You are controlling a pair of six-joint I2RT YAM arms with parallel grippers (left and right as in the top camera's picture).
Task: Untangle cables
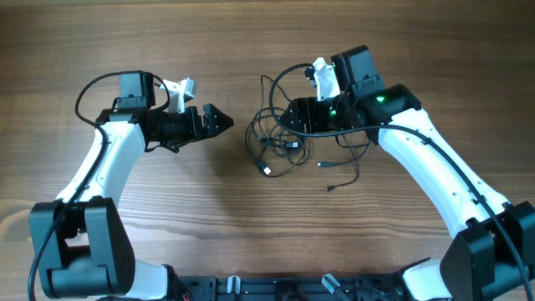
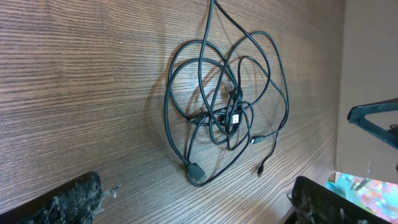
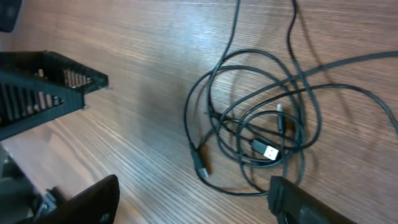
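Observation:
The cables (image 1: 284,146) lie in a tangled bundle of thin black loops at the table's middle, with plug ends spreading out toward the front (image 1: 267,171). My left gripper (image 1: 222,120) is open to their left, apart from them. In the left wrist view the cables (image 2: 227,112) lie ahead of the open left gripper (image 2: 196,208), one plug (image 2: 194,169) nearest to it. My right gripper (image 1: 288,117) hovers over the bundle's far side. In the right wrist view it (image 3: 196,202) stands open with bare wood between its fingers, and the cables (image 3: 261,137), with a silvery plug (image 3: 271,151), lie just ahead.
Bare wooden tabletop (image 1: 192,217) surrounds the bundle. Thicker black arm cables arc over each wrist (image 1: 92,88). The left gripper's ribbed fingers (image 3: 50,87) show at the upper left of the right wrist view. The table's edge (image 2: 339,93) runs past the bundle in the left wrist view.

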